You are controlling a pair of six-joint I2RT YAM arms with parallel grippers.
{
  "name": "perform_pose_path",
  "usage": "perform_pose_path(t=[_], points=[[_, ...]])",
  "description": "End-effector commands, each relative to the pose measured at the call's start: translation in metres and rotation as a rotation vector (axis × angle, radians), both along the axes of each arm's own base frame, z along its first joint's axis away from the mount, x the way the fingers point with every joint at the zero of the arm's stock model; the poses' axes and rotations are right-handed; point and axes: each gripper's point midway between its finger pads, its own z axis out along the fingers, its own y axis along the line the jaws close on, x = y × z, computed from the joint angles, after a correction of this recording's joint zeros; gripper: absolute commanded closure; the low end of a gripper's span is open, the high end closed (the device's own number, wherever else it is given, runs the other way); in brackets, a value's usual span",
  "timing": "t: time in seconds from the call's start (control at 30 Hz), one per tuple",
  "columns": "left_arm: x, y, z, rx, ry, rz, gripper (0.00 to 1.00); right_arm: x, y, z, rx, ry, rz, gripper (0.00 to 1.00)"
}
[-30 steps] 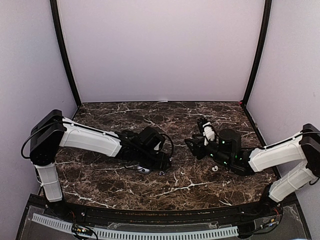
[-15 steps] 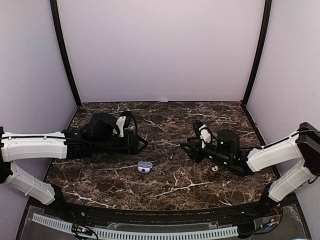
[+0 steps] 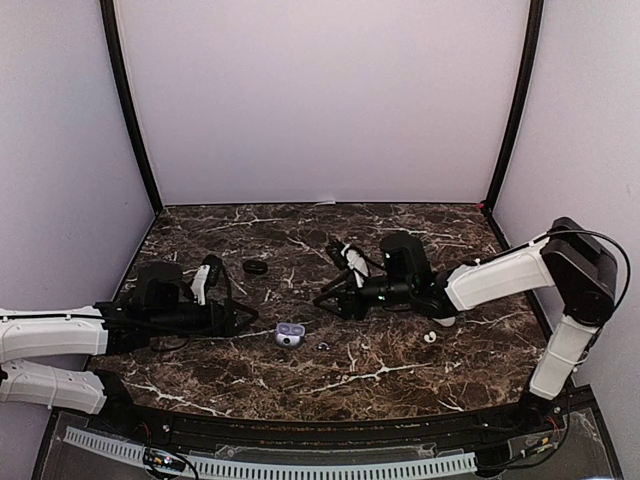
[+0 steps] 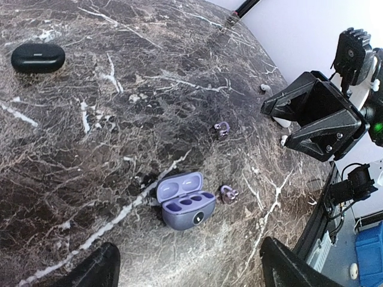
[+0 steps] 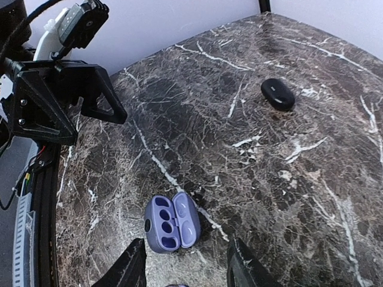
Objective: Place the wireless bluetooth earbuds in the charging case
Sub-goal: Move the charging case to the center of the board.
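An open lilac charging case [image 3: 290,334] lies on the marble table with its sockets empty; it also shows in the left wrist view [image 4: 185,200] and the right wrist view [image 5: 172,222]. One small lilac earbud [image 4: 228,193] lies just beside it, also seen from above [image 3: 323,346]. A second lilac earbud [image 4: 222,128] lies farther off. My left gripper [image 3: 245,318] is open and empty to the left of the case, fingers spread [image 4: 188,270]. My right gripper [image 3: 325,299] is open and empty above and to the right of the case [image 5: 185,270].
A closed black oval case [image 3: 256,267] lies behind the lilac one, also in the left wrist view [image 4: 38,57] and the right wrist view [image 5: 277,94]. Small white pieces [image 3: 430,337] lie at the right, near the right arm [image 4: 285,140]. Pale walls close in the table.
The left gripper has left the lilac case and drawn back to the left and up. The right gripper has moved left toward the case.
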Motion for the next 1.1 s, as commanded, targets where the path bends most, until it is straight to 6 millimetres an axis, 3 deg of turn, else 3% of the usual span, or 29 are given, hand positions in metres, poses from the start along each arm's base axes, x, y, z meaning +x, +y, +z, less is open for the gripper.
perform_pose_path(t=[0.0, 0.3, 0.57, 0.77, 1.07], points=[[-0.003, 0.001, -0.001, -0.046, -0.031, -0.020, 0.16, -0.012, 0.015, -0.015, -0.056, 0.086, 0.133, 0.55], [-0.010, -0.001, -0.012, -0.038, -0.042, -0.071, 0.17, -0.002, 0.049, -0.040, -0.152, 0.167, 0.207, 0.59], [-0.017, -0.008, -0.041, -0.019, 0.046, -0.120, 0.22, 0.000, 0.060, -0.066, -0.221, 0.232, 0.222, 0.60], [-0.020, -0.018, -0.050, -0.022, 0.070, -0.179, 0.27, -0.005, 0.065, -0.071, -0.247, 0.232, 0.237, 0.60], [-0.013, -0.025, -0.059, -0.017, 0.067, -0.192, 0.30, -0.022, 0.059, -0.054, -0.263, 0.113, 0.224, 0.57]])
